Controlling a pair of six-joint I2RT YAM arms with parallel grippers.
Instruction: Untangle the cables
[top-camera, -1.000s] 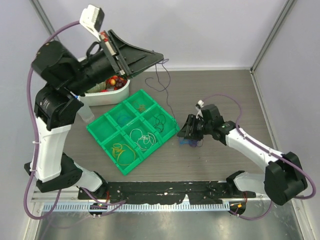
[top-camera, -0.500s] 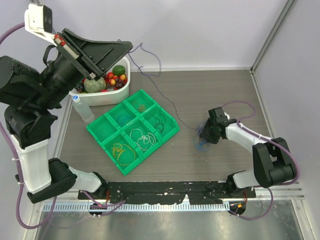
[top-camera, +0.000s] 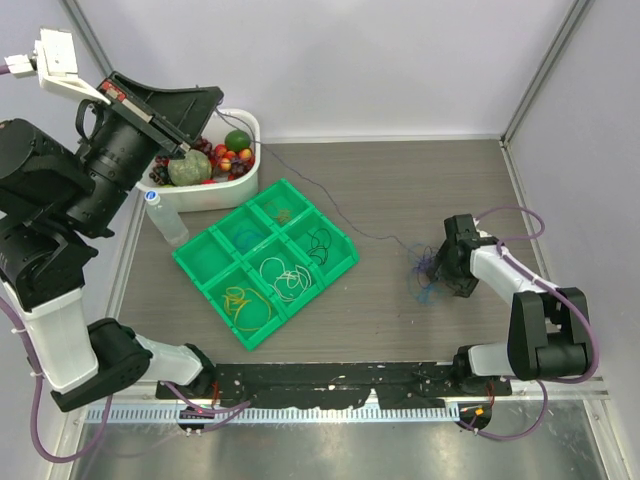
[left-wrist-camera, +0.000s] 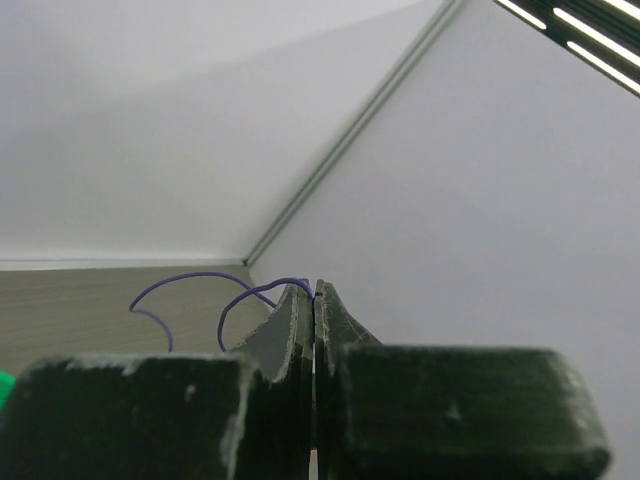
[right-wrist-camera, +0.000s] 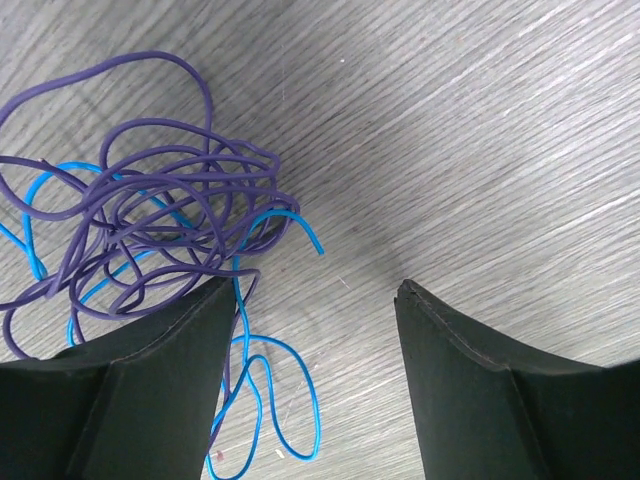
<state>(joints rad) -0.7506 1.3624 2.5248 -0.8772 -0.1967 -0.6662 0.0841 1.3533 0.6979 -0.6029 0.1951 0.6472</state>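
While the left arm is raised high at the far left, the left gripper (left-wrist-camera: 315, 300) has its jaws pressed together on the purple cable (left-wrist-camera: 190, 277), pinched right at the tips. In the wrist view a short arc of it curls out to the left of the jaws. From above, the same thin strand runs down and to the right across the counter (top-camera: 400, 180) into the tangle (top-camera: 425, 272).

Tangle: lies on the counter at the right, well apart from the green tray (top-camera: 213, 302). It is purple loops knotted up with the blue cable (right-wrist-camera: 255, 400). One blue end sticks out toward the gap between the right jaws.

Right gripper (right-wrist-camera: 310, 290): low over the counter just right of the tangle, jaws wide apart, blue cable loops and bare wood grain between them. One jaw overlaps the edge of the tangle in the wrist view. Cannot tell whether it touches the strands.

Tray: centre-left of the counter, set on the diagonal, divided into compartments. Separate compartments hold yellow loops (top-camera: 243, 300), white loops (top-camera: 285, 275), a black loop (top-camera: 320, 240) and a small orange one (top-camera: 283, 212).

Far left: white bin (top-camera: 250, 178) with fruit in it, partly hidden by the left arm. A clear bottle (top-camera: 165, 218) lies just near of it.
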